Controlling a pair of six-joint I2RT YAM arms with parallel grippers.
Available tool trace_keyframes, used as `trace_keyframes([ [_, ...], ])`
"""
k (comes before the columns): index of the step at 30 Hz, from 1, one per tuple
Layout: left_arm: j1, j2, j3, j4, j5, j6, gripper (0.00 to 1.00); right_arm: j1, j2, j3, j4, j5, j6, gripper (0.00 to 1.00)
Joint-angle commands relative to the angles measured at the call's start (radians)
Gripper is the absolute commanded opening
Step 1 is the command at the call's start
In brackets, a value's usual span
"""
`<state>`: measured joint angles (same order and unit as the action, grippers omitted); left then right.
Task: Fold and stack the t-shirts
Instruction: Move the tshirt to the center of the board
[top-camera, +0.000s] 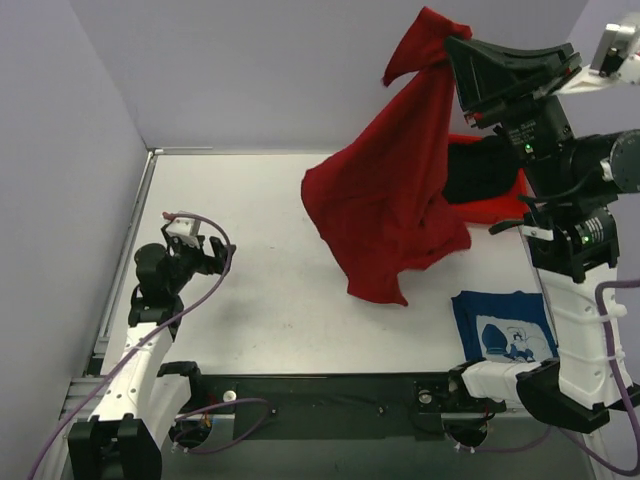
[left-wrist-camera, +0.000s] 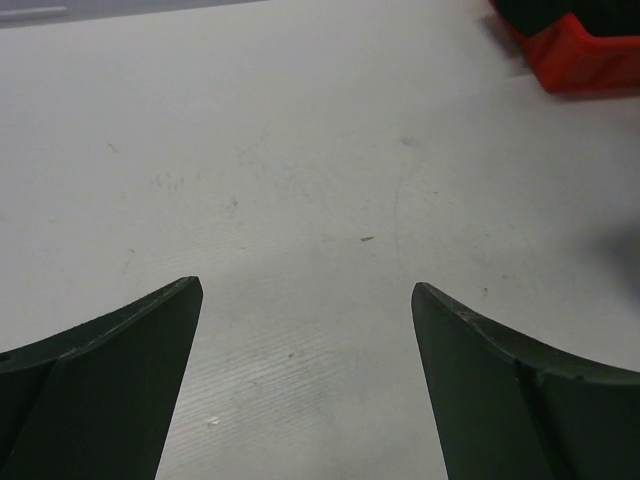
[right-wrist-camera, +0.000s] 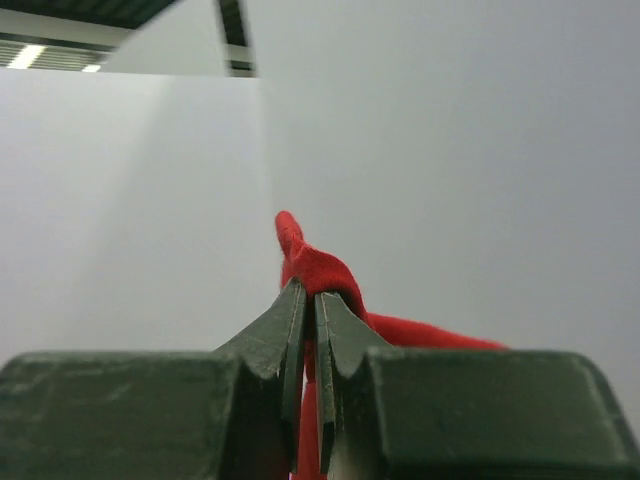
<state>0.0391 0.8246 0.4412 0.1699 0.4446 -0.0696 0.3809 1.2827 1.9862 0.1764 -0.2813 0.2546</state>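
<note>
From above, the right gripper (top-camera: 452, 48) is raised high, pinching the dark red shirt (top-camera: 385, 210), which hangs bunched over the table (top-camera: 260, 300); whether its hem touches I cannot tell. The black shirt (top-camera: 478, 170) lies in the red tray (top-camera: 500, 212) behind it, and the blue shirt (top-camera: 503, 325) lies folded by the right base. The left gripper (top-camera: 205, 252) sits low at the left. Its wrist camera shows fingers spread wide over bare table, gripping nothing. The right wrist camera shows jaws clenched on red cloth. The step seems to be lifting this shirt out for spreading. Next it probably needs laying flat, with the left arm taking another corner.
</note>
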Motion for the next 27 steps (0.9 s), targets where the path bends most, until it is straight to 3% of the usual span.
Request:
trace_keyframes([
  [1,0.005,-0.019,0.091,-0.016,-0.22,0.144,0.97,0.087,0.004,-0.075,0.188,-0.232,0.198,0.0],
  [7,0.034,0.041,0.183,-0.001,-0.388,0.281,0.97,0.173,0.17,0.094,0.227,-0.363,0.339,0.0],
  [12,0.042,0.035,0.209,-0.013,-0.38,0.295,0.97,0.151,0.193,0.04,0.169,-0.26,0.281,0.0],
  [18,0.044,0.012,0.206,-0.055,-0.382,0.31,0.97,-0.075,0.338,-0.026,0.293,-0.538,0.535,0.0],
  [20,0.041,0.004,0.202,-0.061,-0.36,0.315,0.97,-0.089,0.41,0.016,0.069,-0.527,0.406,0.0],
  [21,0.042,0.002,0.199,-0.061,-0.35,0.317,0.97,-0.083,0.434,0.046,-0.116,-0.457,0.252,0.0],
  [22,0.041,0.002,0.198,-0.058,-0.343,0.314,0.97,-0.068,0.487,0.059,-0.173,-0.406,0.188,0.0],
  [23,0.042,0.004,0.197,-0.056,-0.336,0.312,0.97,-0.06,0.55,0.074,-0.322,-0.284,0.069,0.09],
  [24,0.041,0.007,0.195,-0.055,-0.334,0.301,0.97,-0.041,0.579,0.091,-0.375,-0.184,0.036,0.41],
  [25,0.041,0.007,0.197,-0.053,-0.33,0.298,0.97,-0.031,0.665,0.15,-0.509,-0.001,-0.024,0.55],
  [26,0.042,0.004,0.197,-0.058,-0.33,0.292,0.97,-0.017,0.717,0.204,-0.667,0.084,-0.067,0.78],
  [27,0.042,-0.002,0.198,-0.061,-0.325,0.287,0.97,-0.01,0.795,0.315,-0.737,0.255,-0.083,0.82],
])
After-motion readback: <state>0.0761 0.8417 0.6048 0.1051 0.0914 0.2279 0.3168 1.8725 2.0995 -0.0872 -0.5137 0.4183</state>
